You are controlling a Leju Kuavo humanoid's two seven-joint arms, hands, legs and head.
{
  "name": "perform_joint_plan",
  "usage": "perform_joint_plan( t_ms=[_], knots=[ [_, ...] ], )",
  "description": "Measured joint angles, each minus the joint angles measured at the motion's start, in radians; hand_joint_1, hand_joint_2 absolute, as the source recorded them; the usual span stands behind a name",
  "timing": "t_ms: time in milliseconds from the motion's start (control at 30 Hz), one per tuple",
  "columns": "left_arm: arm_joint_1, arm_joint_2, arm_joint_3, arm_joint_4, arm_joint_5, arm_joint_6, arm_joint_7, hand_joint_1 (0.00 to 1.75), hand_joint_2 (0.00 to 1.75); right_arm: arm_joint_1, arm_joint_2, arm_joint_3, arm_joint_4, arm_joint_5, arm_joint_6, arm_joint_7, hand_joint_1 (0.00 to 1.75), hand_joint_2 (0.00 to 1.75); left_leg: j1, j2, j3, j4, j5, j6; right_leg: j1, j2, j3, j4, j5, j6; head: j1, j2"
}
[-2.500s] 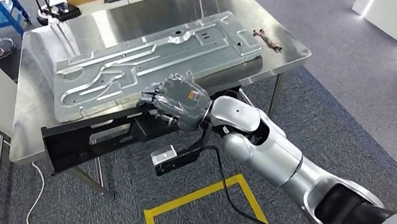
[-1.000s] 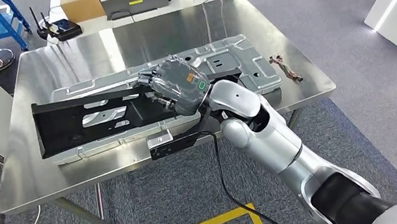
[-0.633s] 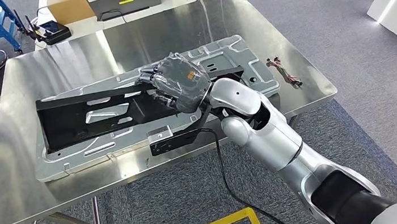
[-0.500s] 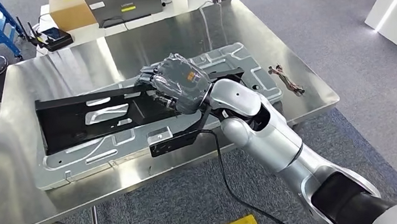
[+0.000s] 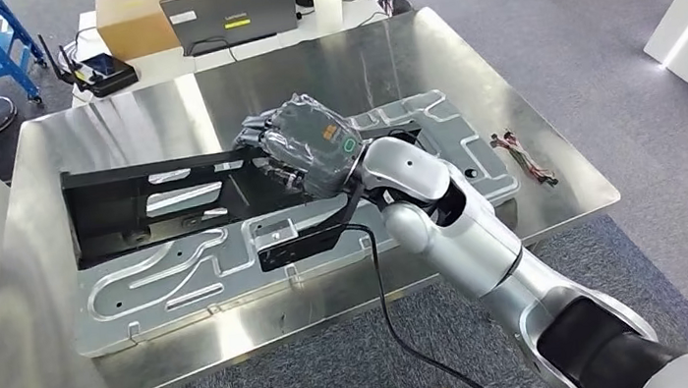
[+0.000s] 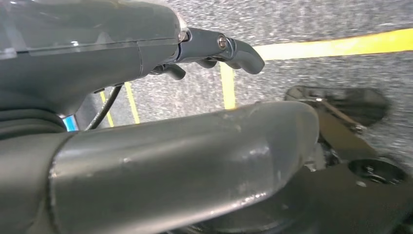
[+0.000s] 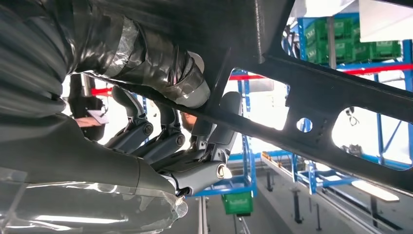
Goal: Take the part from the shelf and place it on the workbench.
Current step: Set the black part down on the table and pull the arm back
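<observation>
Your right hand (image 5: 310, 149), fingers still clamped on the black bracket (image 5: 163, 204), has carried it in over the desk (image 5: 95, 135), above the grey stamped panel (image 5: 229, 258) toward nine o'clock; lowering remains.

I see a shiny steel bench (image 5: 114, 123) on grey carpet. Flat on it lies a big pressed metal panel (image 5: 182, 278), running from the near left edge toward the far right. A small bundle of wires (image 5: 525, 154) lies on the bare steel near the right edge, apart from the panel. Behind the bench stands a white table (image 5: 204, 53) with a laptop (image 5: 228, 10), a cardboard box (image 5: 130, 17) and a white bottle (image 5: 327, 3)
</observation>
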Motion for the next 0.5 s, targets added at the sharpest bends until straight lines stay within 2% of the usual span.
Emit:
perform_joint_plan(
  t_ms=[33,100,167,200,300,333,367,400,433,467,500],
  knots=[
    [-0.002,0.0,0.001,0.0,0.0,0.0,0.0,0.0,0.0,0.001,0.0,0.0,0.002,0.0,0.0,0.0,1.75,1.75,-0.001,0.0,0.001,0.004,-0.007,-0.007,0.002,0.0,0.001,-0.016,0.007,-0.008,0.0,0.0],
    [-0.005,0.0,0.002,0.0,0.0,0.0,0.0,0.0,0.0,0.002,0.001,0.0,0.003,0.0,0.001,0.0,1.75,1.75,-0.002,0.0,0.004,0.01,-0.013,-0.018,0.004,0.002,0.005,-0.016,0.003,-0.026,0.0,0.0],
    [-0.004,0.0,0.002,0.0,0.0,0.0,0.0,0.0,0.0,0.001,0.001,0.0,0.003,0.0,0.001,0.0,1.75,1.75,0.0,0.001,-0.006,0.048,-0.02,-0.027,0.001,0.002,0.023,-0.022,-0.003,-0.039,0.0,0.0],
    [-0.005,0.0,0.003,0.0,0.0,0.0,0.0,0.0,0.0,0.0,0.002,0.0,0.003,0.0,0.001,0.0,1.75,1.75,0.002,0.002,-0.029,0.093,-0.03,-0.032,-0.001,0.002,0.034,-0.025,-0.007,-0.045,0.0,0.0],
    [-0.006,0.0,0.003,0.0,0.0,0.0,0.0,0.0,0.0,0.0,0.003,0.0,0.006,0.0,0.002,0.0,1.75,1.75,0.01,0.003,-0.146,0.263,-0.09,-0.046,0.0,0.002,0.054,-0.027,-0.026,-0.05,0.0,0.0],
    [-0.006,0.0,0.003,0.0,0.0,0.0,0.001,0.0,0.0,0.0,0.003,0.0,0.007,0.0,0.002,0.0,1.75,1.75,0.011,0.003,-0.173,0.285,-0.093,-0.048,0.001,0.003,0.061,-0.027,-0.033,-0.05,0.0,0.0],
    [-0.005,0.0,0.004,0.0,0.0,0.0,0.001,0.0,0.0,0.0,0.003,0.0,0.009,0.0,0.002,0.0,1.75,1.75,0.012,0.003,-0.183,0.271,-0.073,-0.048,0.001,0.003,0.071,-0.027,-0.039,-0.05,0.0,0.0],
    [-0.004,0.0,0.004,0.0,-0.001,0.0,0.001,0.0,0.0,0.0,0.003,0.0,0.01,0.0,0.002,0.0,1.75,1.75,0.012,0.003,-0.176,0.225,-0.03,-0.047,0.002,0.004,0.082,-0.027,-0.047,-0.049,0.0,0.0],
    [-0.003,0.0,0.005,0.0,-0.002,0.0,0.001,0.0,0.0,0.0,0.003,0.0,0.011,0.0,0.002,0.0,1.75,1.75,0.012,0.003,-0.159,0.157,0.024,-0.042,0.002,0.004,0.093,-0.027,-0.054,-0.047,0.0,0.0],
    [-0.002,0.0,0.006,0.0,-0.002,0.001,0.0,0.0,0.0,-0.001,0.003,0.0,0.012,0.0,0.002,0.0,1.75,1.75,0.01,0.003,-0.142,0.101,0.061,-0.037,0.003,0.004,0.102,-0.028,-0.06,-0.045,0.0,0.0],
    [-0.003,0.001,0.008,0.0,-0.002,0.001,-0.001,0.0,0.0,-0.001,0.004,0.0,0.014,0.0,0.002,0.0,1.75,1.75,0.006,0.003,-0.129,0.054,0.081,-0.03,0.003,0.004,0.107,-0.029,-0.065,-0.04,0.0,0.0]
  ],
)
